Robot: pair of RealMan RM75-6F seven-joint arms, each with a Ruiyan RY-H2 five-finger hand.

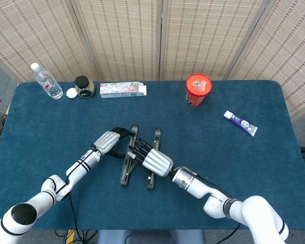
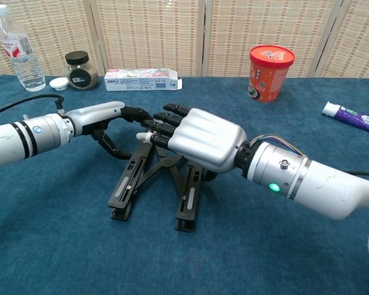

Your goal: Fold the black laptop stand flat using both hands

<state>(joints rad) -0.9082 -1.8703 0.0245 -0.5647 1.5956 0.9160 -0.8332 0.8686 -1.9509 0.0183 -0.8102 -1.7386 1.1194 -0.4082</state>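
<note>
The black laptop stand (image 1: 127,165) (image 2: 130,184) lies on the blue table, its two long bars nearly parallel and close together. My left hand (image 1: 108,141) (image 2: 101,117) comes in from the left and curls its dark fingers around the far end of the left bar. From the right, my right hand (image 1: 153,160) (image 2: 200,138) lies palm-down over the right bar (image 1: 152,155) (image 2: 187,200), with its fingers stretched out over the cross-links between the bars. The right palm hides part of the right bar.
Along the far edge stand a water bottle (image 1: 46,81), a dark jar (image 1: 84,86) with its white lid beside it, and a flat carton (image 1: 123,89). A red cup (image 1: 198,89) sits at the back right. A toothpaste tube (image 1: 240,122) lies to the right.
</note>
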